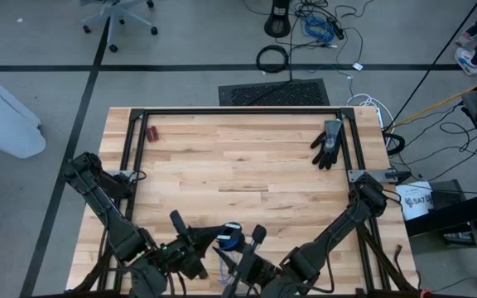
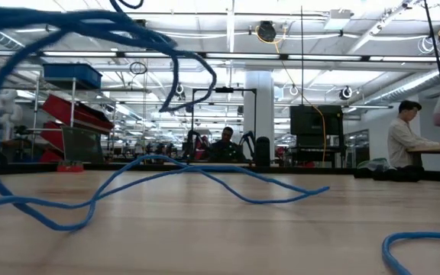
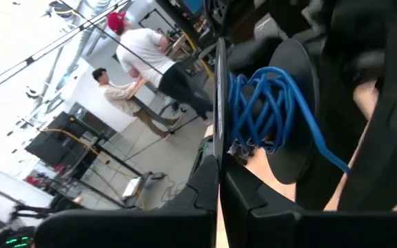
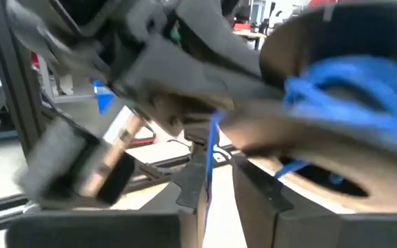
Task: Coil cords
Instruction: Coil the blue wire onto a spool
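The blue cord (image 3: 260, 103) is wound in several turns on a black reel (image 3: 291, 110), held in the air over the table's near edge (image 1: 232, 238). My left gripper (image 3: 218, 182) is shut on the reel and comes in level from the left (image 1: 212, 242). My right gripper (image 4: 216, 182) faces it from the right (image 1: 245, 252) and stands slightly open, with one strand of the cord (image 4: 211, 148) running down between its fingers. The cord's free length (image 2: 205, 172) lies slack on the tabletop, with loose loops (image 2: 90, 30) hanging above it. My left gripper pinches the reel's thin black flange (image 3: 219, 138) at its rim between its two fingers, coming in level from the table's left. The reel is lifted clear of the table and stands on edge, the wound cord beside the fingers. Of my right gripper, I cannot tell whether a finger touches the strand.
A black glove (image 1: 328, 142) lies at the far right and small red-handled pliers (image 1: 151, 132) at the far left, inside the black frame (image 1: 238, 112). Bare wood lies between them and the arms. People stand and sit in the room beyond the table.
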`<state>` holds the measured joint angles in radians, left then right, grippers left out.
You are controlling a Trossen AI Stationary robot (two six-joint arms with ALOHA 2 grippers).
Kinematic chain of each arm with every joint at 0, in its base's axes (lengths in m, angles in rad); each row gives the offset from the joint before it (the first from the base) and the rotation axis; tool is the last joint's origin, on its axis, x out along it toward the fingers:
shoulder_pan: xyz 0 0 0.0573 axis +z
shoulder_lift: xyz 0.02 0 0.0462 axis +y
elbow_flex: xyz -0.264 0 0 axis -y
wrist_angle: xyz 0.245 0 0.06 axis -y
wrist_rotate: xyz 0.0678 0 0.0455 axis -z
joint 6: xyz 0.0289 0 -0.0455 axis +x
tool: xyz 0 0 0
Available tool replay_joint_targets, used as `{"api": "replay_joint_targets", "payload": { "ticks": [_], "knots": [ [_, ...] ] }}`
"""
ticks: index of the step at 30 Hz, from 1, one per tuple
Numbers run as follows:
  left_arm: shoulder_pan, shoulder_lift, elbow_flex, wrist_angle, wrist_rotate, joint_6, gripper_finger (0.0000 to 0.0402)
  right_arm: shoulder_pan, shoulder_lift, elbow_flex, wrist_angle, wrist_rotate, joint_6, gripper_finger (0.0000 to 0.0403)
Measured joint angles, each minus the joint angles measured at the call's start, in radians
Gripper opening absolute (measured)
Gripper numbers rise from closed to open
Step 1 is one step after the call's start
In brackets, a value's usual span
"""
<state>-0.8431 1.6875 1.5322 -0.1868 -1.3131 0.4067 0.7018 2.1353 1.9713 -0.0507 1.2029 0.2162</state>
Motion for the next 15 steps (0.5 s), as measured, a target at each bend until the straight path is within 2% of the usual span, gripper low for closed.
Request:
{"api": "replay_joint_targets", "payload": {
  "ticks": [8, 15],
  "knots": [
    [-0.017, -0.001, 0.039, 0.022, 0.008, -0.032, 0.0006, 0.033, 0.0, 0.0, -0.127, -0.003, 0.098, 0.0074],
    [-0.041, -0.001, 0.081, 0.024, 0.008, -0.087, 0.0006, 0.104, 0.0, 0.0, -0.194, -0.001, 0.087, 0.0075]
  ]
}}
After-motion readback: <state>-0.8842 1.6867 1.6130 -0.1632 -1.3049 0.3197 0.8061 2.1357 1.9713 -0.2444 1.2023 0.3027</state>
